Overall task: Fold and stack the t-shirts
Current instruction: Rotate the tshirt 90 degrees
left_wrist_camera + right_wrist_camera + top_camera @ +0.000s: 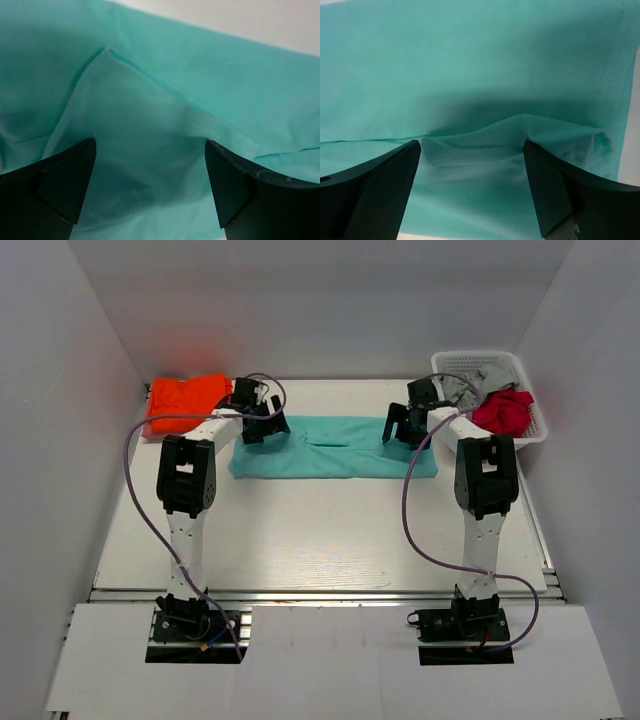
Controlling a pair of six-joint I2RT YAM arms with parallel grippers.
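Teal shirt [330, 447] — soft, light, limp cloth, folded into a long band across the table [300, 540], orange shirt [186, 400] beyond its left end — with left gripper [264, 426] and right gripper [400, 428] spread wide over its ends, gripping nothing; likely best pinched at the raised edge folds.

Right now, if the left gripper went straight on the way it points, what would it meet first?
The teal t-shirt: a raised fold of it sits just ahead of the left gripper, between its open jaws; depth is hard to judge.
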